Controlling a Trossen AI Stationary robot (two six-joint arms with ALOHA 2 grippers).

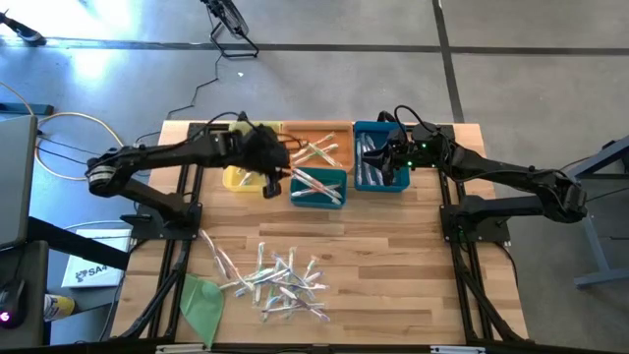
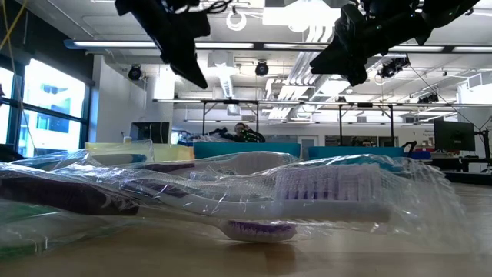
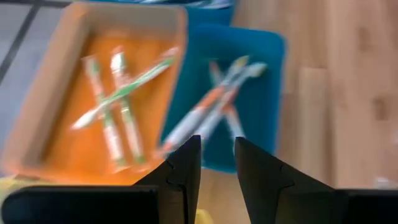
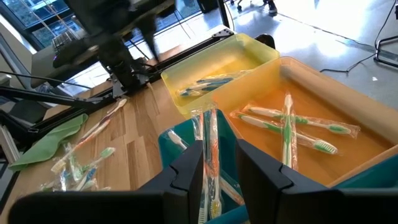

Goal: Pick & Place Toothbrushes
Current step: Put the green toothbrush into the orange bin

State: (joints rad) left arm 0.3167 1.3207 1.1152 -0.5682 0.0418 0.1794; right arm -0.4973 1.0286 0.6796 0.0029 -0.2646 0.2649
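Reaching in from the left side of the worktop [image 1: 393, 265], the left arm holds the left gripper [image 3: 217, 180] above the bins at the back, over the place where the yellow bin [image 1: 234, 181], the orange bin [image 1: 295, 131] and the teal bin [image 1: 319, 174] meet. Its fingers [image 3: 186, 177] stand a narrow gap apart, and nothing shows between them.

Near the front edge, a flat green sheet [image 1: 201, 303] lies to the left. Just right of it is a scattered heap of wrapped toothbrushes [image 1: 280, 280], loose on the wood and well apart from the bins. In the low view, one wrapped brush [image 2: 323, 192] with purple bristles lies close to the camera.

The yellow bin holds a few brushes [image 4: 205, 84]. The orange bin holds crossed green-handled brushes [image 3: 118, 106]. The teal bin in front of it holds orange-and-white brushes [image 3: 211, 115].

Farther right stands the blue bin [image 1: 366, 128], with several brushes inside. The right arm comes in from the right side, and the right gripper [image 4: 219, 180] hangs over this bin. Its fingers [image 4: 189, 174] are also only slightly apart. In the right wrist view an orange-striped wrapped brush [image 4: 210, 146] lines up with the gap between them. The fingers do not grip that brush; it lies in a bin below.
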